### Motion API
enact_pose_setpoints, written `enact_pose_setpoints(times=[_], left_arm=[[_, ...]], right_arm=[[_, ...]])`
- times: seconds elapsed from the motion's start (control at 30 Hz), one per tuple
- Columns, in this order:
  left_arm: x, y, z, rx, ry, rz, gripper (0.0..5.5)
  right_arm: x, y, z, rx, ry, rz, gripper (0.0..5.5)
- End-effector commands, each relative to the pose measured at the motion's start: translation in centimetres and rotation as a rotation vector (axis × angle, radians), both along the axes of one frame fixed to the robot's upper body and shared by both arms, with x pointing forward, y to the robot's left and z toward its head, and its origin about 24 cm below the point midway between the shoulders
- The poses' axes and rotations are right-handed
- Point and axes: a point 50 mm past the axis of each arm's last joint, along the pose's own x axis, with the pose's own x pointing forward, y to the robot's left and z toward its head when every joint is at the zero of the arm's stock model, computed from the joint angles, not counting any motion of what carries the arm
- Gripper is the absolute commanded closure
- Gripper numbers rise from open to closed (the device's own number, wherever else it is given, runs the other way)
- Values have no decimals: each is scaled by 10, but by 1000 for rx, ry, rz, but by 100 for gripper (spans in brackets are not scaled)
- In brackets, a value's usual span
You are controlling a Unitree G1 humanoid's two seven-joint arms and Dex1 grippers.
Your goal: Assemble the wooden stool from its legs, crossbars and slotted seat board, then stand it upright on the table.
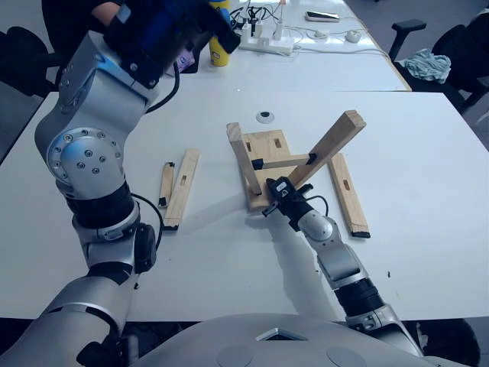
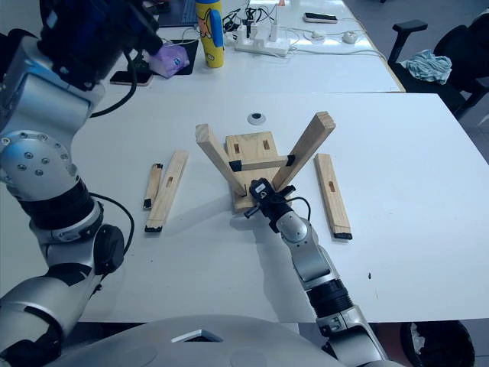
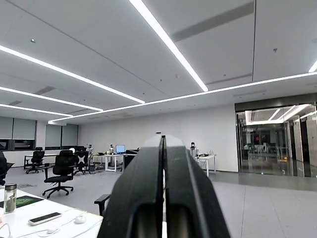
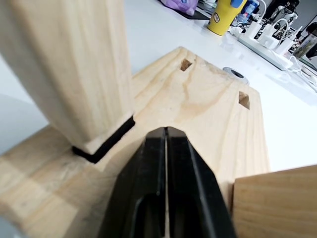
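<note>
1. Centre of the left eye frame: seat board (image 1: 269,144) flat on the white table (image 1: 428,153). Upright leg (image 1: 243,157) plugged into its left side, leaning leg (image 1: 330,145) slanting toward the upper right, thin crossbar (image 1: 284,161) bridging the two.
2. Just below the crossbar, at the board's near edge: right gripper (image 1: 276,188), fingers pressed together with nothing between them, tips over the board between both legs. Cannot tell whether touching the wood.
3. Right of the assembly, near it: loose leg (image 1: 348,193) lying flat. Left of centre, well apart from the board: second loose leg (image 1: 182,187), with short crossbar (image 1: 166,184) just beside it.
4. Open tabletop across the right side and along the lower edge of the frame, and a bare strip between the left pair and the board. Round grommet (image 1: 264,117) between the board and the table's far edge.
5. Upper left of the frame: left gripper (image 3: 164,141) high above the tabletop. Left wrist view gives the fingers closed flat against each other, aimed into the office room under ceiling lights.
6. Right wrist view gives close detail: two open slots (image 4: 186,64) at the board's far end, and a black collar where a leg meets the board. Eye views give the far table at the top edge, with yellow bottle (image 1: 219,42) and power strip (image 1: 267,42).
</note>
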Motion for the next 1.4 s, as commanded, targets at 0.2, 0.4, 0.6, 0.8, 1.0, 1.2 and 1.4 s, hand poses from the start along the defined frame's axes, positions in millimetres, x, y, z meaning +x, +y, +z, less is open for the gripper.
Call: enact_pose_setpoints(times=[0.2, 0.4, 0.6, 0.8, 1.0, 1.2, 1.4], left_arm=[[18, -57, -165, 571, 460, 74, 549], [31, -48, -64, 205, 126, 259, 549], [-7, -9, 39, -62, -300, 424, 549], [5, -26, -36, -37, 97, 337, 549], [-12, -22, -222, 702, 719, 294, 549], [22, -16, -175, 506, 530, 476, 549], [39, -18, -147, 368, 432, 563, 549]], right_arm=[[-62, -26, -90, -150, 526, -68, 550], [-66, -23, -91, -129, 532, -93, 550], [-70, -24, -91, -120, 541, -110, 550], [-72, -25, -91, -117, 547, -120, 550], [-72, -25, -92, -123, 549, -107, 550], [-66, -25, -90, -127, 536, -102, 550], [-65, -23, -91, -124, 534, -98, 550]])
